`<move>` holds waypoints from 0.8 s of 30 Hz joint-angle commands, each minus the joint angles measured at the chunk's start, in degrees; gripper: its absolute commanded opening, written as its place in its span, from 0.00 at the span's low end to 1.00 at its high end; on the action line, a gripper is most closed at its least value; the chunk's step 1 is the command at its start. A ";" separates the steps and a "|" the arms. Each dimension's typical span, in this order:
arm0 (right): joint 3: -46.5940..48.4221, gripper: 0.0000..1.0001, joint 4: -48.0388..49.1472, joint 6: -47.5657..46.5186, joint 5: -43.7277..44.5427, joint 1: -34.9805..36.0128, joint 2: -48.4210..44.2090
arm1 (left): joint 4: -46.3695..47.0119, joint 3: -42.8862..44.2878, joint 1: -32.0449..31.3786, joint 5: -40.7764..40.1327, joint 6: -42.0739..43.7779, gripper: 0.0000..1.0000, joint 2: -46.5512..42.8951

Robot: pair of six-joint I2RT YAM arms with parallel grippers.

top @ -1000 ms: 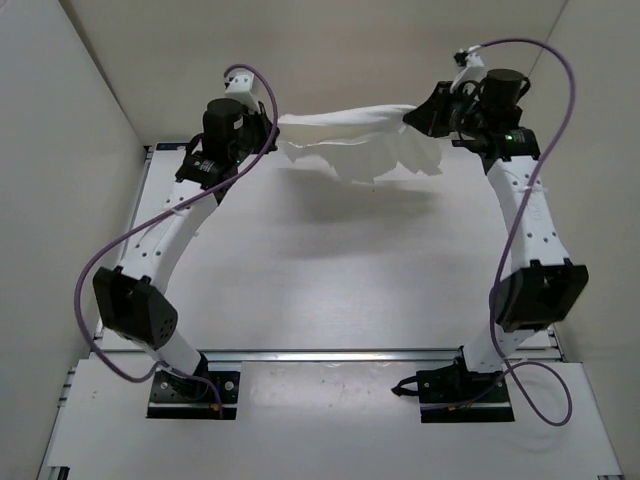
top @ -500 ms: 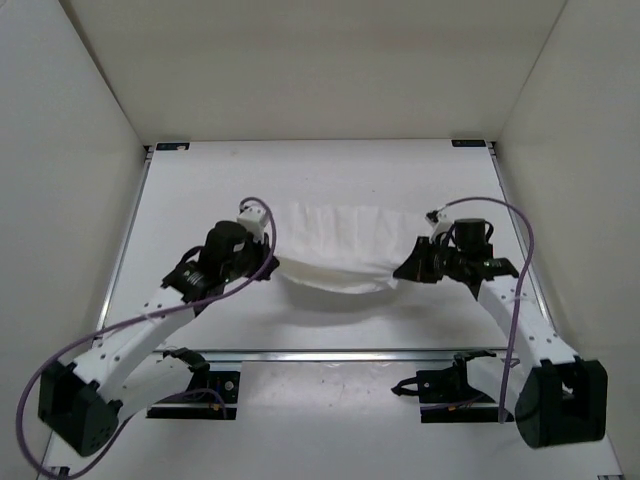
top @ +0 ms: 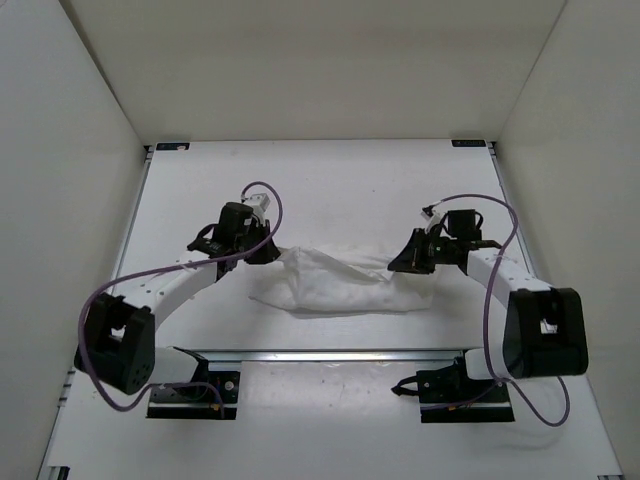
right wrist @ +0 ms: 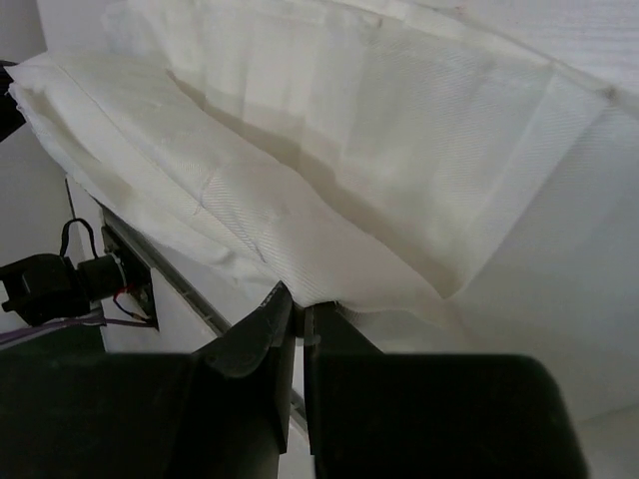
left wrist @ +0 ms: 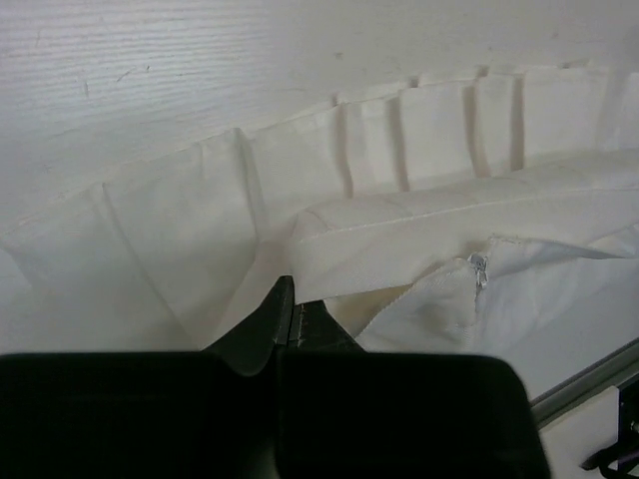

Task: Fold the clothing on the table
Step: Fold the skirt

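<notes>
The left claw [top: 268, 250] sits low over the table [top: 330, 180], left of centre and toward the near edge. Its fingers [left wrist: 280, 317] are clenched on the left end of the clothing [top: 340, 290]; in the left wrist view the two dark tips meet with a fold of white fabric pinched between them, and pleated cloth spreads away from the tips toward the far side.

The clothing lies as a long, rumpled white band across the middle of the table, stretched from one claw to the other. Its bulk sags toward the near rail, where a doubled, wrinkled layer rests on the surface just short of the metal edge. The upper edge runs nearly straight between the two claws.

The right claw [top: 400, 262] is right of centre, level with the left one and well apart from it. Its fingers [right wrist: 262, 329] are likewise closed, gripping the right end of the clothing; in the right wrist view folded layers fan out from the tips over the table.
</notes>
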 commanded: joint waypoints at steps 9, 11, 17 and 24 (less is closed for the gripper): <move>13.88 0.54 1.74 -1.86 3.43 -1.51 8.03 | 0.12 8.48 3.84 -3.12 0.90 0.56 10.40; 14.77 0.60 2.16 -2.83 5.27 -0.99 5.67 | -1.03 10.68 4.19 -3.65 2.56 0.96 9.71; 7.06 0.61 5.15 -2.30 5.45 -0.81 -2.69 | -1.83 10.43 4.02 -3.83 0.91 0.98 1.73; -3.33 0.35 8.57 -3.62 5.19 3.75 -8.06 | 3.17 -1.78 -1.51 0.29 -7.43 0.15 -10.59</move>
